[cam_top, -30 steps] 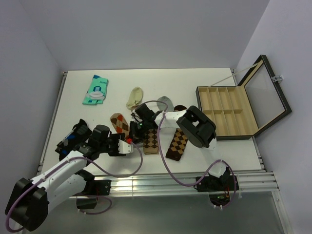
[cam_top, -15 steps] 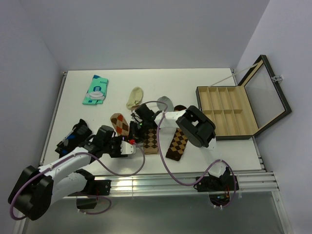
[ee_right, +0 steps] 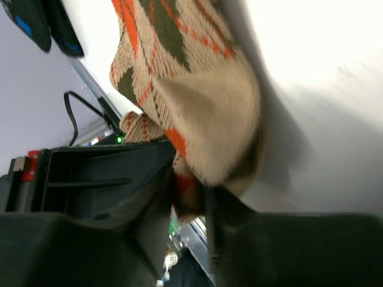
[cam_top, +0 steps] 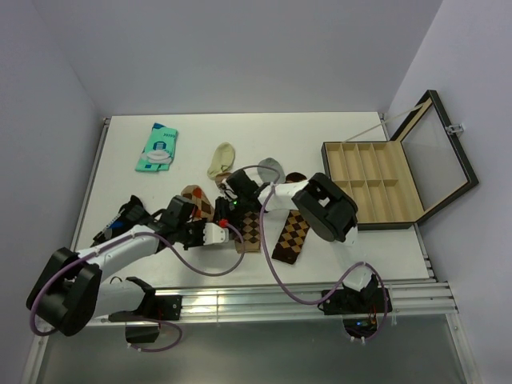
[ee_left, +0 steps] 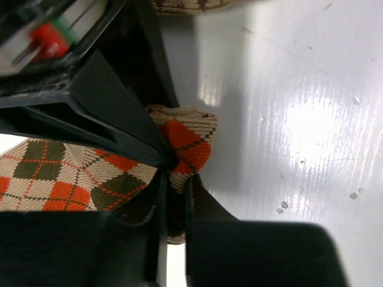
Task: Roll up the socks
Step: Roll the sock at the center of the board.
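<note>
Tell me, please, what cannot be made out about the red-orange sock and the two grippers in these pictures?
1. Left wrist view: the left gripper hides the pinched fold of the red-orange sock, which also runs off the left edge.
2. Right wrist view: blur and shadow obscure where the right gripper grips it.
3. Top view: both grippers cover much of the sock, so how far it is rolled cannot be told.

Tan argyle sock (ee_left: 185, 143) with red-orange, olive diamonds.

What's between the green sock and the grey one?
A cream sock lies between the green sock and grey sock, seen in the top view.
</note>
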`<state>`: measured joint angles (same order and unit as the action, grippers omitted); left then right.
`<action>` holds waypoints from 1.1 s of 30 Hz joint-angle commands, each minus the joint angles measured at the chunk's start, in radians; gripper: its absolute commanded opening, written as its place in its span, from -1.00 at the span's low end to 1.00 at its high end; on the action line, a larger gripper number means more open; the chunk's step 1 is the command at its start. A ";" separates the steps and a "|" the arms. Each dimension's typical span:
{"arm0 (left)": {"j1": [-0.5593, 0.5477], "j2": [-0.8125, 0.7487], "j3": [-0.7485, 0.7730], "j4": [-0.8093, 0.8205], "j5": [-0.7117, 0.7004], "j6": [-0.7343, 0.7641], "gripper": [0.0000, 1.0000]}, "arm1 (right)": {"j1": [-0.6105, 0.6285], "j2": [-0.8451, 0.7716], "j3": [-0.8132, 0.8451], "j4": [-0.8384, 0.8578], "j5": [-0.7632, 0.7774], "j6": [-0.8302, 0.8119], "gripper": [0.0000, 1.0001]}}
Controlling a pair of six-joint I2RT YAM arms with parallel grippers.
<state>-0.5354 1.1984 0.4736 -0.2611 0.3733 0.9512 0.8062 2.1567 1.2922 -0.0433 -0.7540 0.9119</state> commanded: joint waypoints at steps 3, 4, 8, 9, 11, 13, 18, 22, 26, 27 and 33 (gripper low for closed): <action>-0.001 0.079 0.069 -0.183 0.056 0.001 -0.94 | -0.005 -0.151 -0.129 0.039 0.172 0.018 -0.09; -0.001 0.078 0.086 -0.202 0.067 0.001 -0.95 | -0.010 -0.179 -0.154 0.071 0.204 0.024 -0.04; 0.011 0.096 0.149 -0.294 0.125 0.004 -0.99 | -0.028 -0.371 -0.328 0.144 0.371 0.044 0.10; 0.014 0.118 0.167 -0.322 0.136 0.007 -0.99 | -0.036 -0.403 -0.358 0.155 0.399 0.051 0.12; 0.035 0.144 0.223 -0.404 0.188 0.024 -0.99 | -0.042 -0.487 -0.445 0.186 0.453 0.067 0.12; 0.054 0.191 0.282 -0.455 0.243 0.038 -0.99 | -0.045 -0.538 -0.494 0.197 0.545 0.068 0.12; 0.135 0.332 0.402 -0.654 0.338 0.119 -0.99 | -0.041 -0.702 -0.651 0.286 0.686 0.024 0.11; 0.192 0.466 0.515 -0.794 0.383 0.191 -0.99 | 0.023 -0.851 -0.712 0.318 0.906 -0.101 0.10; 0.233 0.607 0.608 -0.943 0.407 0.270 -0.99 | 0.206 -0.928 -0.761 0.417 1.006 -0.273 0.13; 0.238 0.654 0.635 -0.996 0.415 0.285 -0.99 | 0.226 -0.929 -0.766 0.442 0.992 -0.328 0.13; 0.256 0.783 0.717 -1.096 0.426 0.320 -0.99 | 0.310 -0.848 -0.755 0.574 0.858 -0.508 0.17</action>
<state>-0.2832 1.9472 1.1545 -1.2324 0.7673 1.2041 1.0908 1.2648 0.5282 0.4149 0.1207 0.5591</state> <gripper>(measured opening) 0.106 0.579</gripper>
